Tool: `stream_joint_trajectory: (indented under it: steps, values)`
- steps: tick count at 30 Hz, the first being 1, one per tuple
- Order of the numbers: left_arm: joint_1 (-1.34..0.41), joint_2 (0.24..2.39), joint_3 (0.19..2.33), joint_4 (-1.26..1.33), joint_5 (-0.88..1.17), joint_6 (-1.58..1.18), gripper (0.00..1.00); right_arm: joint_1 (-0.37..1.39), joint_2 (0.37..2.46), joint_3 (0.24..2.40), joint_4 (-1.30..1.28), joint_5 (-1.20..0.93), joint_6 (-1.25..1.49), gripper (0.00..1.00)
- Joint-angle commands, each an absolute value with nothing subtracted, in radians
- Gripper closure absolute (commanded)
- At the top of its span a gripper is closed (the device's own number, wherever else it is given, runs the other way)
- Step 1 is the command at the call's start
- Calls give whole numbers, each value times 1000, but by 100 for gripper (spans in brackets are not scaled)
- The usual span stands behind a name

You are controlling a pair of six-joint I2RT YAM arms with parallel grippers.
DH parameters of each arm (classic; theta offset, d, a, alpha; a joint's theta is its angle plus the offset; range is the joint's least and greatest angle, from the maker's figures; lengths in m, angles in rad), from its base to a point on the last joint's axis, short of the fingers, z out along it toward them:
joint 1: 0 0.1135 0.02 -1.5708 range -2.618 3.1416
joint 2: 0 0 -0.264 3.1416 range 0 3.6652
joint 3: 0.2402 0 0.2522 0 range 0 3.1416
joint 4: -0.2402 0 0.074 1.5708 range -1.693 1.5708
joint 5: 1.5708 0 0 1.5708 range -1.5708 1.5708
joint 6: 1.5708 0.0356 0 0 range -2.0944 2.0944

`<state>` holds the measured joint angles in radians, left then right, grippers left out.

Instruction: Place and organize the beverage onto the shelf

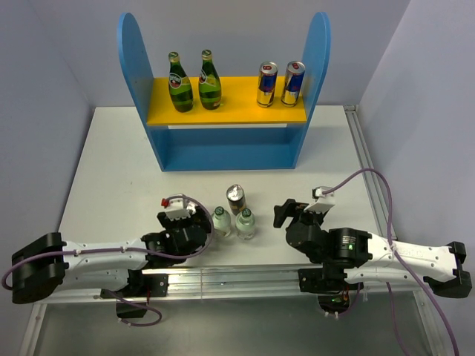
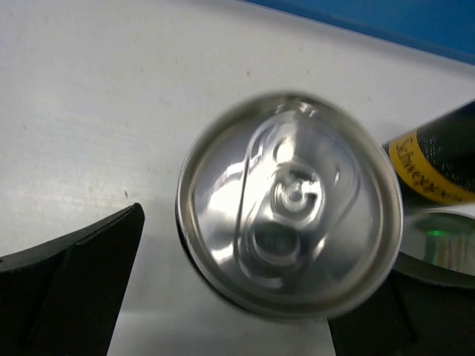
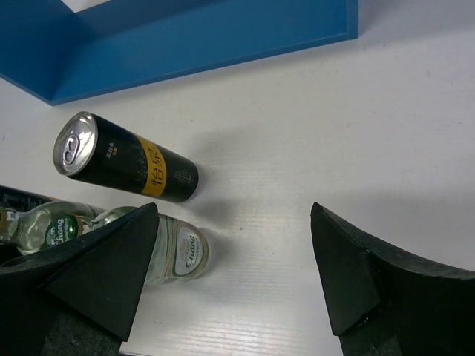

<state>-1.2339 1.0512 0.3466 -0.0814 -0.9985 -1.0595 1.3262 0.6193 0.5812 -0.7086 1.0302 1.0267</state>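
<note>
Can (image 2: 289, 204) stands upright on the surface (image 1: 119, 163), 6 o'clock of the shelf (image 1: 223, 156), centred under the left claw (image 2: 263, 256), jaws wide at its 9 and 3; right claw (image 3: 234, 215), wide too, sits farther.

Our left arm (image 1: 96, 256) and right arm (image 1: 415, 256) wear white shells, black joints, looping purple cables (image 1: 369, 170), and black wedge fingers (image 3: 356, 282) at four and eight o'clock.

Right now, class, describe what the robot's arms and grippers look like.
The left arm and right arm have white links with black joints. A purple cable loops along each. The left gripper and right gripper carry broad, wedge-shaped matte black fingers.
</note>
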Motion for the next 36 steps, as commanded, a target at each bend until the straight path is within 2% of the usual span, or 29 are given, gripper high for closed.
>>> stream_joint_trajectory:
  steps: [1, 8, 12, 15, 17, 18, 19, 23, 30, 36]
  values:
    - [-1166, 1064, 337, 139, -947, -875, 1, 1335, 621, 578, -666, 1060, 1028, 10]
    - [-1037, 1185, 365, 297, -870, -744, 2, 1333, 624, 572, -652, 1066, 1008, 10]
    - [-1002, 1264, 396, 354, -856, -709, 17, 1333, 627, 572, -647, 1071, 1000, 10]
    - [-983, 1313, 426, 377, -842, -683, 34, 1333, 630, 571, -638, 1075, 994, 9]
    - [-977, 1339, 457, 380, -841, -661, 57, 1333, 635, 569, -634, 1077, 989, 9]
    - [-977, 1345, 468, 377, -847, -655, 64, 1333, 637, 568, -630, 1080, 989, 9]
    - [-976, 1350, 482, 371, -851, -647, 76, 1333, 638, 568, -627, 1080, 988, 9]
    - [-962, 1356, 544, 364, -871, -591, 99, 1333, 641, 563, -621, 1088, 985, 9]
    - [-845, 1361, 629, 435, -854, -474, 100, 1333, 627, 549, -601, 1098, 973, 9]
    - [-715, 1448, 689, 640, -798, -380, 100, 1333, 604, 523, -561, 1109, 954, 9]
